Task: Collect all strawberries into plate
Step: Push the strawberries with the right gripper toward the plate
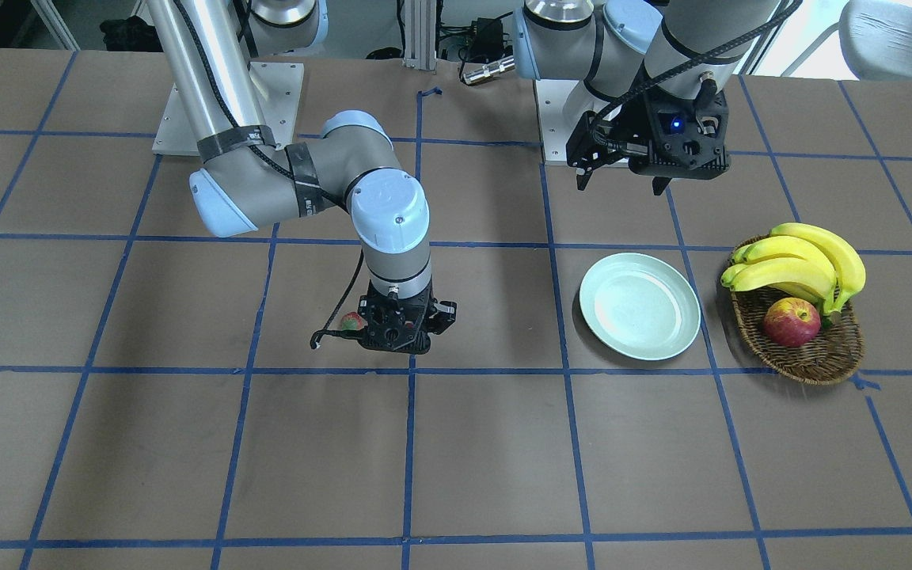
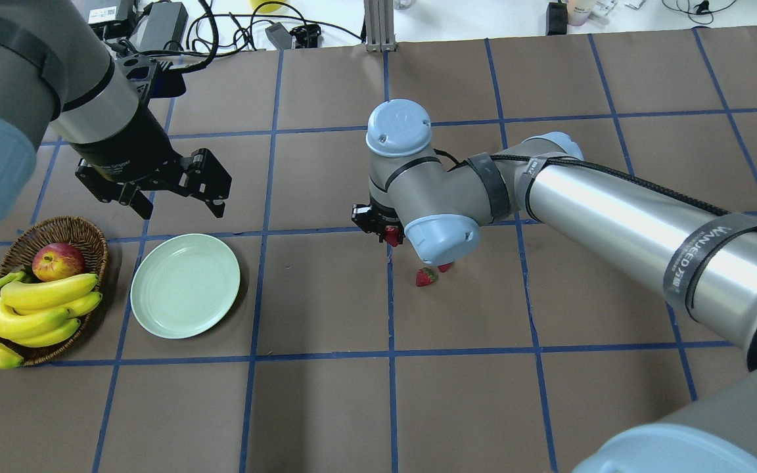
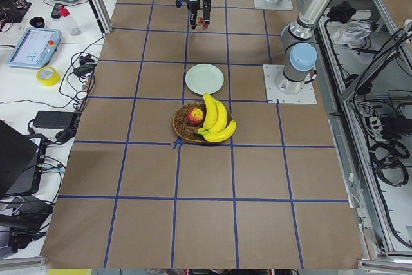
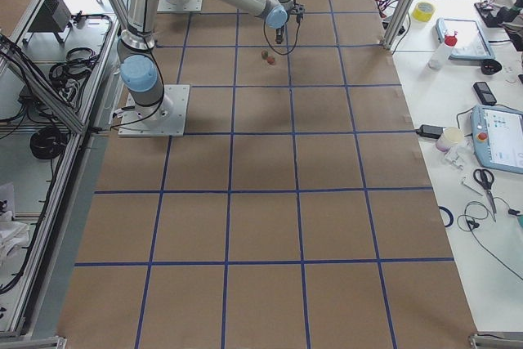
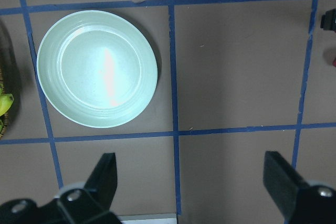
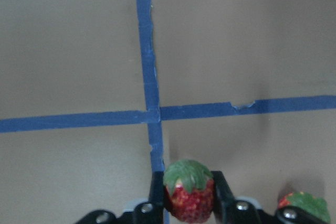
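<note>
**Carry the pinched berry across and set it down low on the plate**

The brown counter (image 2: 326,407), marked in blue tape squares, carries everything. At the robot's left stands a brown oval wicker basket (image 2: 89,230) of bananas and an apple. Just beside it lies the round, shallow, pale mint-green plate (image 2: 185,286), with no fruit on it.

The left hand (image 2: 181,210) hovers near the plate's far side, fingers spread wide and holding nothing. The crossing arm should probably steer clear of it.

The right hand (image 6: 189,182), well apart from the plate near the counter's middle, pinches a small red strawberry with a green leafy cap (image 6: 189,198) between its fingertips. The berry appears to be lifted off the surface. Two further strawberries (image 2: 426,276) lie close together on the counter near that hand.

For the carry, the grip should be steady but gentle, since the fruit looks soft. The hand should stop over the plate's middle, not the basket. It should lower before letting go, because a dropped berry could roll over the shallow rim.
</note>
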`<state>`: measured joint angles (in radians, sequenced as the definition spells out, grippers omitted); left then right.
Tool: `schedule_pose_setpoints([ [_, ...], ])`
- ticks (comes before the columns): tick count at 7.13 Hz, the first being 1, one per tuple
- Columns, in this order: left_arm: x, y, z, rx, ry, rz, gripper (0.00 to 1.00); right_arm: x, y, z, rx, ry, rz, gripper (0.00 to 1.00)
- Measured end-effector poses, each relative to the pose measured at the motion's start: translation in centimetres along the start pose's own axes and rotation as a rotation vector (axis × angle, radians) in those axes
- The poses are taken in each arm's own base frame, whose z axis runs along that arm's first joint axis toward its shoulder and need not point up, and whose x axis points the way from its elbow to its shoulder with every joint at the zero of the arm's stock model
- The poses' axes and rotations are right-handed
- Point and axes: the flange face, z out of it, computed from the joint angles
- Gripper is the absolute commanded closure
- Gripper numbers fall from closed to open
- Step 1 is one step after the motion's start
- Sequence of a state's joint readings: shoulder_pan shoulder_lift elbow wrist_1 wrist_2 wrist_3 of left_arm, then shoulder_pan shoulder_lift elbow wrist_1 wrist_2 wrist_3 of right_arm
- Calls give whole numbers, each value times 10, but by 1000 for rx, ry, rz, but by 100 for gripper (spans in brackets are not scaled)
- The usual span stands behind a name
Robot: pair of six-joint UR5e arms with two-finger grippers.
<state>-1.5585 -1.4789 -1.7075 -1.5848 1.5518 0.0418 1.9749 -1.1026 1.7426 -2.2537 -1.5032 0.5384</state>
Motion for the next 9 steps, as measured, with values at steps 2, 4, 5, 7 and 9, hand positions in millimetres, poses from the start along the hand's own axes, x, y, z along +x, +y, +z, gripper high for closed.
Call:
schedule_pose_setpoints([
  [2,0,0,0,0,0,0,0,-27,22,10,-24,-21,26,48],
  [4,0,0,0,-1,0,0,0,-32,29,21,-42,-14,29,0],
  [5,0,0,1,-1,1,0,0,-31,30,25,-47,-9,29,0],
  [7,0,0,1,-2,1,1,0,-30,28,15,-29,-1,17,0],
  [9,0,0,1,-3,1,2,0,-3,14,-16,-2,26,24,4],
])
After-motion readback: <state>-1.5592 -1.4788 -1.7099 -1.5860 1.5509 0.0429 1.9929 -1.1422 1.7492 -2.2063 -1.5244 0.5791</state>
